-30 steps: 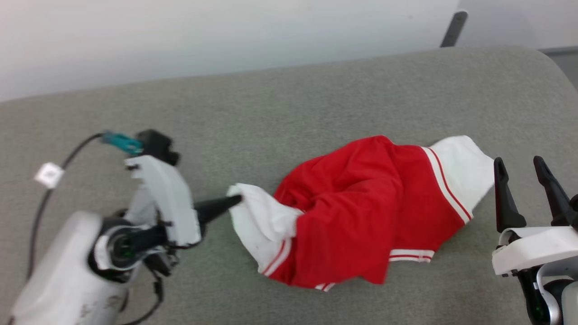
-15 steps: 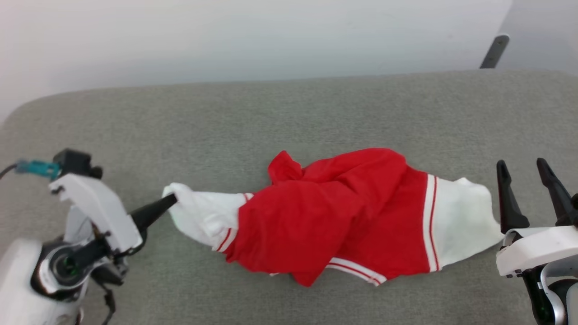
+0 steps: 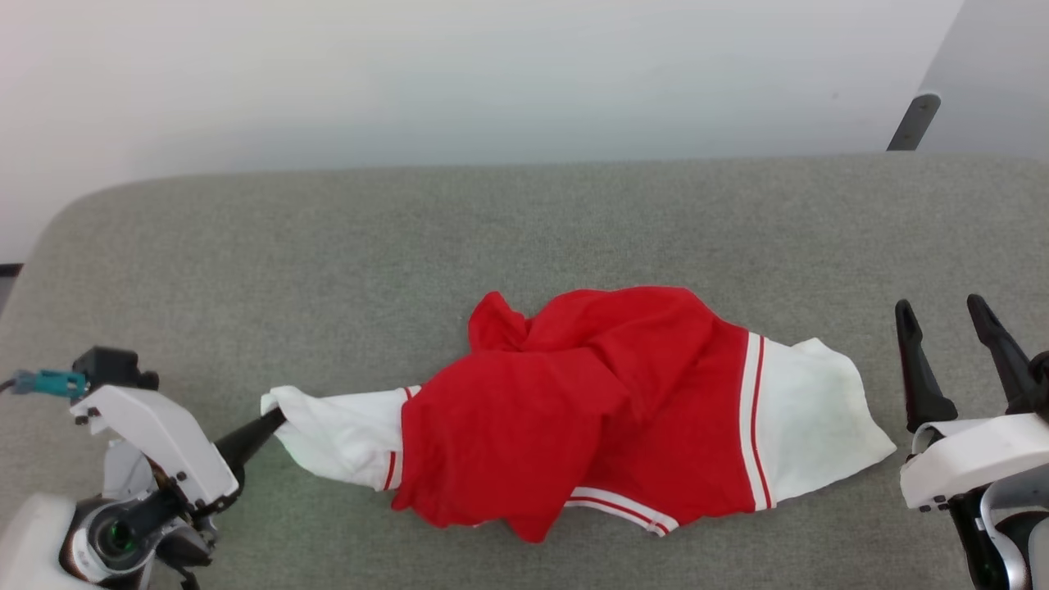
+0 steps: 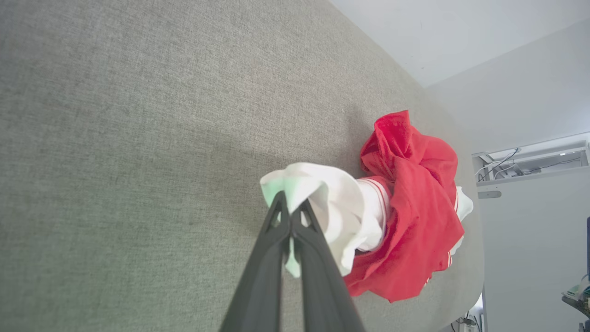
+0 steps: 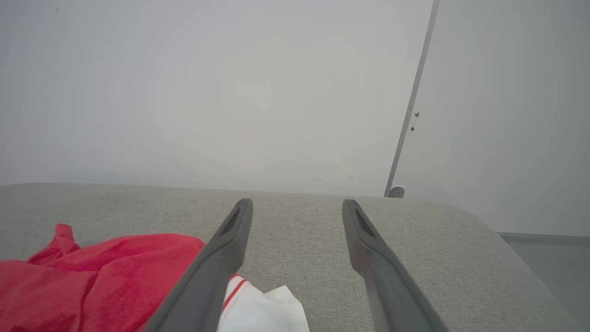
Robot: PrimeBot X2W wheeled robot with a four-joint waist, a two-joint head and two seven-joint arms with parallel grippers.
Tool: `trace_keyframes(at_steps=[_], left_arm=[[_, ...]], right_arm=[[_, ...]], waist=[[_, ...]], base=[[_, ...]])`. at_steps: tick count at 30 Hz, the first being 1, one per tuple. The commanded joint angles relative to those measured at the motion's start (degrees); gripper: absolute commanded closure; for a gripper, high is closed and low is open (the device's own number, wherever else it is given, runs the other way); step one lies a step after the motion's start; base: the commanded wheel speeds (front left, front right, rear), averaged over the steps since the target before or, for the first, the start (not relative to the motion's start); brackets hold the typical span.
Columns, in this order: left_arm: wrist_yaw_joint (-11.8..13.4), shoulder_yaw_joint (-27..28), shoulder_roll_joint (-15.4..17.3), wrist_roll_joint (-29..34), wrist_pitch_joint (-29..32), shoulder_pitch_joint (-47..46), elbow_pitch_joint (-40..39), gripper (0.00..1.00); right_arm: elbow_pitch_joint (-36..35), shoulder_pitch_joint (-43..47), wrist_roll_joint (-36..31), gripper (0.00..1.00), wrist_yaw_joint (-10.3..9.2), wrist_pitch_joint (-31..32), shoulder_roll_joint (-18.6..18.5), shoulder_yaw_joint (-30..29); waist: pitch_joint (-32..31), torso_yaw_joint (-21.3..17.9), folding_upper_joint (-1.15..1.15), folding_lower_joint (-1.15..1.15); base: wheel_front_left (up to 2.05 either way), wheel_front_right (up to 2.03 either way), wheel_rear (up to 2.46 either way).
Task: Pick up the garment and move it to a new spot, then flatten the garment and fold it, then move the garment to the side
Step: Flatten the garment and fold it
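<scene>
The garment [image 3: 590, 410], a red jersey with white sleeves and striped trim, lies crumpled and stretched sideways across the grey table [image 3: 524, 229]. My left gripper [image 3: 274, 419] at the lower left is shut on the tip of the garment's left white sleeve [image 3: 336, 430]. In the left wrist view the gripper [image 4: 288, 205] pinches that white cloth [image 4: 322, 193], with the red body [image 4: 415, 216] bunched beyond. My right gripper [image 3: 938, 307] stands open just right of the other white sleeve [image 3: 811, 422], not touching it. In the right wrist view the gripper [image 5: 297, 203] is open above the table, the garment [image 5: 92, 276] at lower left.
The grey fabric-covered table has a rounded far edge against a pale wall [image 3: 492, 74]. A dark bar [image 3: 914, 121] leans at the back right. Bare table surface lies behind the garment and at the far left.
My left gripper has pulled the white sleeve leftward and toward me, stretching the garment out sideways. The head camera has also shifted. The right gripper stays open at the lower right.
</scene>
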Motion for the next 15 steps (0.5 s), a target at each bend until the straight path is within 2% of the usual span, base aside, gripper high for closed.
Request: trace_keyframes(at_steps=[1, 8, 13, 15], left_arm=[[-0.53, -0.15, -0.2, 0.67, -0.63, 0.25, 0.63, 0.0], [-1.57, -2.24, 0.78, 4.3, -2.17, 0.07, 0.73, 0.0], [-1.64, -4.22, 1.66, 6.82, -1.76, -0.35, -2.56, 0.0], [-0.95, -5.36, 1.76, 7.81, -0.92, -0.82, -4.51, 0.0]], right_arm=[[0.19, 0.76, 0.07, 0.0, -0.05, -0.28, -0.19, 0.16], [1.15, 2.1, -0.37, 0.0, -0.04, -0.64, -0.69, 0.89], [1.13, 2.37, -0.57, 0.0, -0.04, -0.86, -0.85, 1.19], [1.1, 2.47, -0.57, 0.0, -0.04, -0.95, -0.83, 1.25]], waist=[[-0.71, 0.1, 0.0, 0.0], [-3.76, 0.61, 0.0, 0.0], [-5.31, 1.12, 0.0, 0.0], [-5.65, 1.26, 0.0, 0.0]], base=[[0.0, 0.0, 0.0], [0.0, 0.0, 0.0], [0.0, 0.0, 0.0], [0.0, 0.0, 0.0]])
